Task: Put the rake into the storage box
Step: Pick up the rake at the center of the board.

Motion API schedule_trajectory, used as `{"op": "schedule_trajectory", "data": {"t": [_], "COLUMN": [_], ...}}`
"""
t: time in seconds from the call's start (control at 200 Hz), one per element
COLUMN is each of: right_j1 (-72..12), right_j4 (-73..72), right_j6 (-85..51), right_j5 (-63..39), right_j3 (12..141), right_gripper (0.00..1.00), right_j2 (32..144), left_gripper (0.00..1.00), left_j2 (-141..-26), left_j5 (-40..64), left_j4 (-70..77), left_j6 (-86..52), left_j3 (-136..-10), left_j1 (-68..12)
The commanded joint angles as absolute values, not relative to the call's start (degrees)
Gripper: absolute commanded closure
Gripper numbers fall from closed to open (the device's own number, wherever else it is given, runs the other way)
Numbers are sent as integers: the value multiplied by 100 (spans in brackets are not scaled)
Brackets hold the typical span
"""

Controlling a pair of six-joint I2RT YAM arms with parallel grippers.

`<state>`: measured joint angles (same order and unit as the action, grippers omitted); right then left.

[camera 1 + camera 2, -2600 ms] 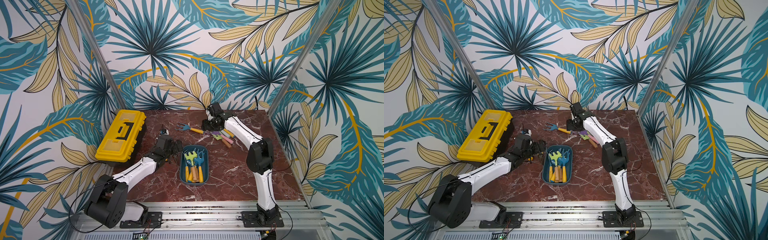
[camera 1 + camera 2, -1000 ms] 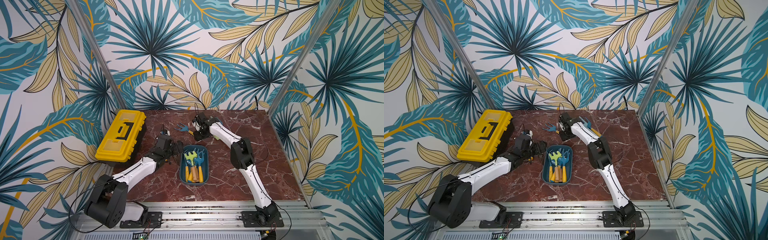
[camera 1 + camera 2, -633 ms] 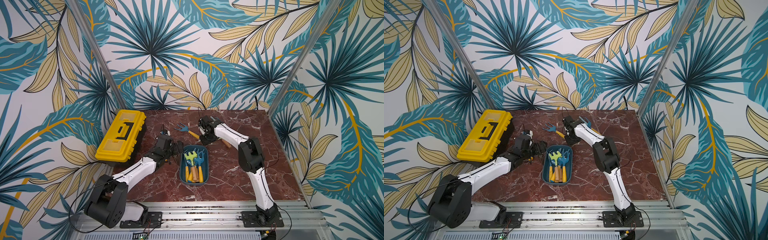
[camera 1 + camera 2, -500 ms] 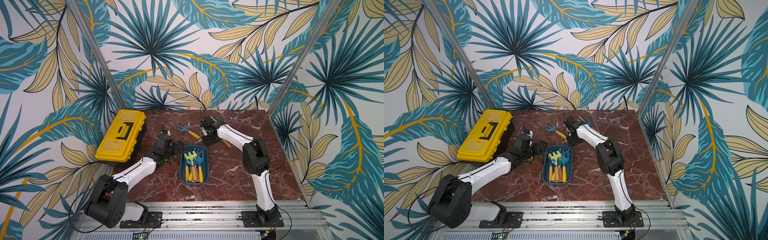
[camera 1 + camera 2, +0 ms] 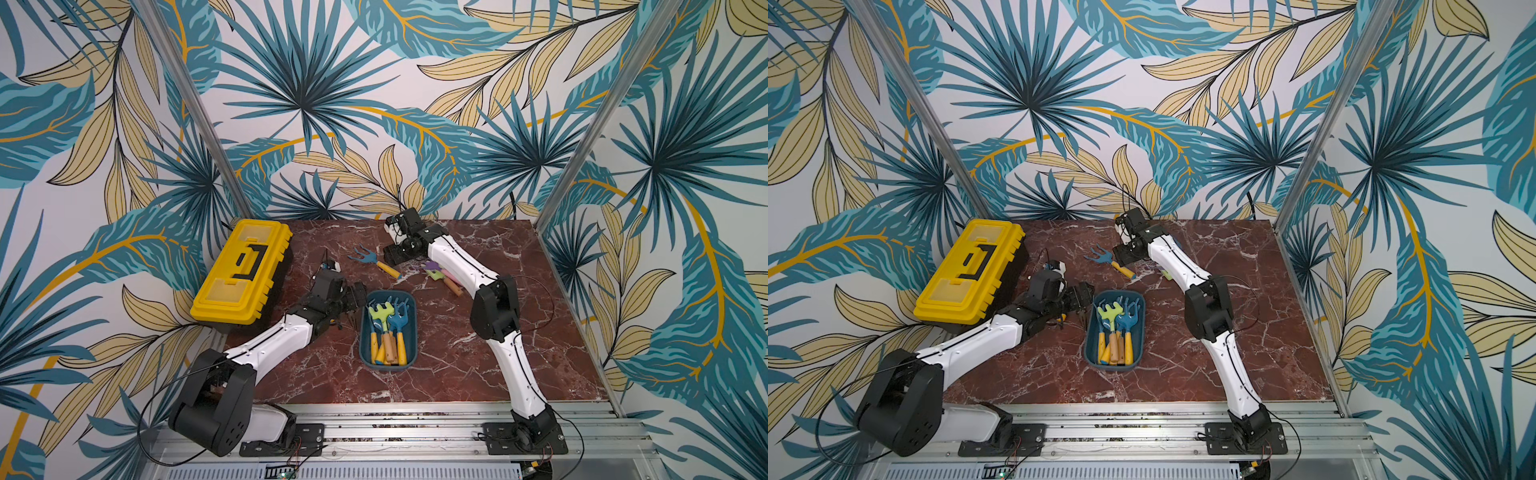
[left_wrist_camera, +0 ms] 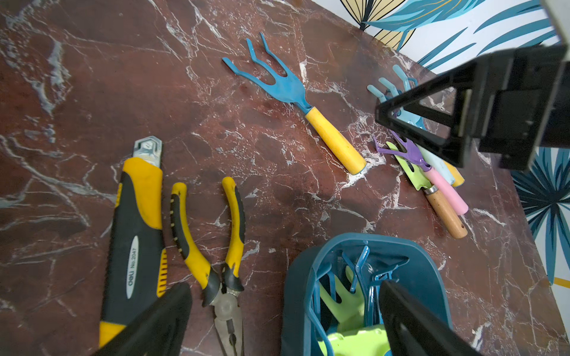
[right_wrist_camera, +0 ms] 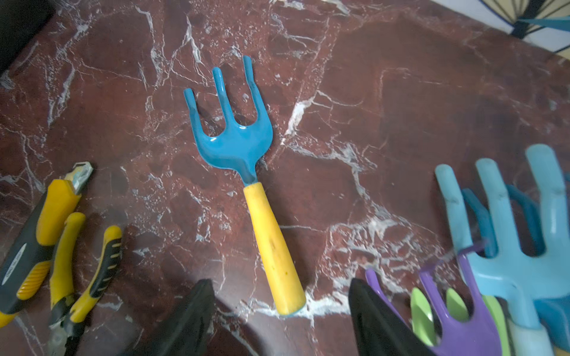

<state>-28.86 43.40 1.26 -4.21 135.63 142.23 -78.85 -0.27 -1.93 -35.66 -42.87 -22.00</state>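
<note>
A blue rake (image 5: 374, 261) (image 5: 1109, 260) with a yellow handle lies flat on the marble table behind the storage box. My right gripper (image 5: 395, 254) (image 5: 1124, 254) hovers open at the handle's end. In the right wrist view its jaws straddle that end without touching the rake (image 7: 246, 172), and the gripper (image 7: 280, 286) holds nothing. The teal storage box (image 5: 363, 332) (image 5: 1088, 345) (image 6: 296, 292) holds other rakes. My left gripper (image 5: 353, 291) (image 6: 283, 285) stands wide open at the box's far left corner, empty.
A yellow toolbox (image 5: 243, 270) stands at the left edge. Pliers (image 6: 212, 234) and a utility knife (image 6: 135, 228) lie under my left wrist. A pile of purple, green and light blue rakes (image 5: 440, 276) (image 7: 493, 262) lies just right of my right gripper.
My right gripper has moved back from the box's far end to the rake's handle end and has opened wider. The rake has turned, its handle end now nearer the box, and the left arm has stayed put.
</note>
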Motion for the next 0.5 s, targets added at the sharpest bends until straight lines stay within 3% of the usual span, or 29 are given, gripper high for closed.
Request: {"op": "schedule_trajectory", "data": {"t": [0.0, 0.16, 0.496], "right_j1": [-2877, -2887, -3106], "right_j4": [4465, 4468, 4975], "right_j6": [386, 426, 755], "right_j5": [-759, -963, -131], "right_j3": [13916, 14095, 14746], "right_gripper": [22, 19, 19], "right_j2": [14625, 14863, 15629], "left_gripper": [0, 0, 0], "left_j2": [-7778, -7821, -7892], "left_j5": [-105, -29, 78], "left_j4": [-63, -2, 25], "left_j6": [-3619, -3670, -3723], "left_j3": [-4120, -4104, -4109], "left_j1": [-2154, -2150, -2137]}}
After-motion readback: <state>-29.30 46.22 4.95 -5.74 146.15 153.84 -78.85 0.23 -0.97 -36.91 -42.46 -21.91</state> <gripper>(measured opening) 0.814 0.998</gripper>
